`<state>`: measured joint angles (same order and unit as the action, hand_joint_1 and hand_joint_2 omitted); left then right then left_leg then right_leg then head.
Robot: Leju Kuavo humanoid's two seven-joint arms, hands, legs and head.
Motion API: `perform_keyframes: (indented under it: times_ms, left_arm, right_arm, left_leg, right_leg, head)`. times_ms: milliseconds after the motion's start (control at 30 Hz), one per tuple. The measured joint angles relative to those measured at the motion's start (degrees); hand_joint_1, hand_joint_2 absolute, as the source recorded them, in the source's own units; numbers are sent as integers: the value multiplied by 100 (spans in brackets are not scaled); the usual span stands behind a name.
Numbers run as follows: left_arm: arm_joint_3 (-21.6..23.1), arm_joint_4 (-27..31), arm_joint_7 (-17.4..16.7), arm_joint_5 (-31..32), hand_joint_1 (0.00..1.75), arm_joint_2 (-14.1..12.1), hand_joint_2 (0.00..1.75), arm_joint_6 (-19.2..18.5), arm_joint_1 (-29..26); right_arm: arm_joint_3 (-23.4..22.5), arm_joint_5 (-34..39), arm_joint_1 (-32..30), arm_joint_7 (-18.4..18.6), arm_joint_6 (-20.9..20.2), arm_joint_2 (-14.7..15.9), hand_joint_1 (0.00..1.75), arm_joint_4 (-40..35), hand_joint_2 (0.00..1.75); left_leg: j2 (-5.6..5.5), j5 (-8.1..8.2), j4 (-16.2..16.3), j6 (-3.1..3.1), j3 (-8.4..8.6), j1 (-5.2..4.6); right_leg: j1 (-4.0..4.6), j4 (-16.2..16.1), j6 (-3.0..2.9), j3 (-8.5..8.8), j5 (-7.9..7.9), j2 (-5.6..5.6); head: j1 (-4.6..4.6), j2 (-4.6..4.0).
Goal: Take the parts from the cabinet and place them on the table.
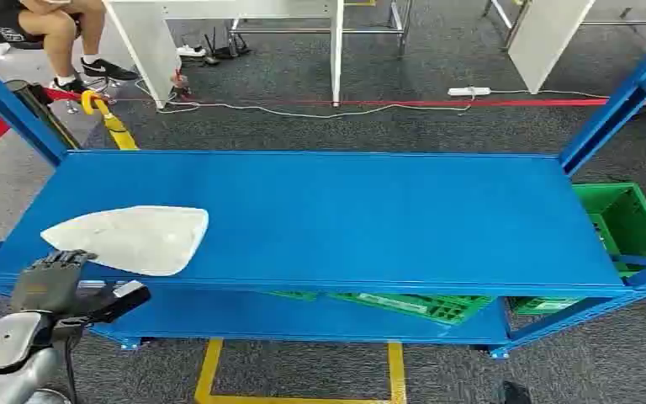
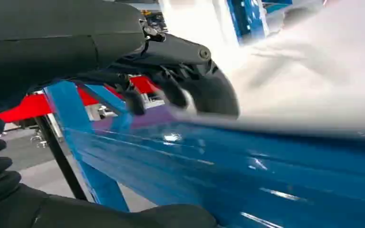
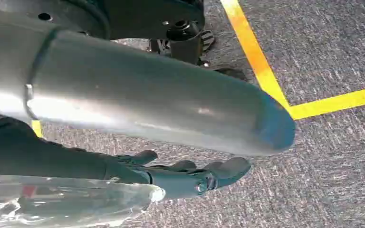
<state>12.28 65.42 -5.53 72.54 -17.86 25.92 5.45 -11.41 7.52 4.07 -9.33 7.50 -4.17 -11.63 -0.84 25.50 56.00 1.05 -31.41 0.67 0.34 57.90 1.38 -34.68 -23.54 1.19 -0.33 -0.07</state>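
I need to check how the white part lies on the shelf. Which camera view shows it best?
The head view: the whole white part lies flat on the blue shelf, left hand at its near edge. The left wrist view gives a blurred close-up. The right wrist view looks at the floor.

— What does your left arm look like from up top?

— My left arm (image 1: 4, 353) is a smooth silver shell, and my left hand (image 1: 50, 282) beyond it is dark grey with segmented fingers and a black thumb.

— And close up?

— A black ribbed cover at the wrist, a thick matte thumb, a small round screw at a finger hinge.

— The right side?

— My right hand (image 3: 190, 175) is dark too, with a screw near the knuckle, and a long, rounded, shiny grey thumb.
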Motion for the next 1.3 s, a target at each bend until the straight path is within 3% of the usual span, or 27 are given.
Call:
perform_keyframes:
  times_ms: [100,200,600,767,1300]
  left_arm:
    - [-2,0,7,4,168,-2,175,37,5]
    - [-17,0,7,4,175,-11,175,55,33]
    - [-22,-44,7,7,168,-22,175,57,31]
    - [-22,-83,7,7,175,-24,175,81,17]
    - [-61,-105,133,-201,175,7,175,326,2]
  right_arm:
    - [-28,-15,2,-5,9,0,0,0,0]
    - [-44,-24,4,-5,11,0,0,0,0]
    - [-70,-46,17,-26,-4,0,0,0,0]
    - [-70,-74,24,-26,-7,0,0,-2,0]
    - [-74,-116,35,-26,2,0,0,-2,0]
  left_leg:
    - [-1,-7,-1,6,1,0]
    - [-33,-14,-2,5,-1,-1]
    - [-40,-57,-2,4,-37,-4]
    - [-42,-59,-2,2,-49,-4]
    - [-53,-64,-2,-1,-79,-5]
  right_leg:
    - [0,0,-4,3,3,-4]
    - [0,-1,-5,6,2,-38]
    - [-4,-1,-4,-22,40,-46]
    - [-4,-1,-3,-31,38,-51]
    - [-4,-1,-1,-57,41,-63]
  head:
    - [2,0]
    - [2,0]
    - [0,0]
    - [0,0]
    - [2,0]
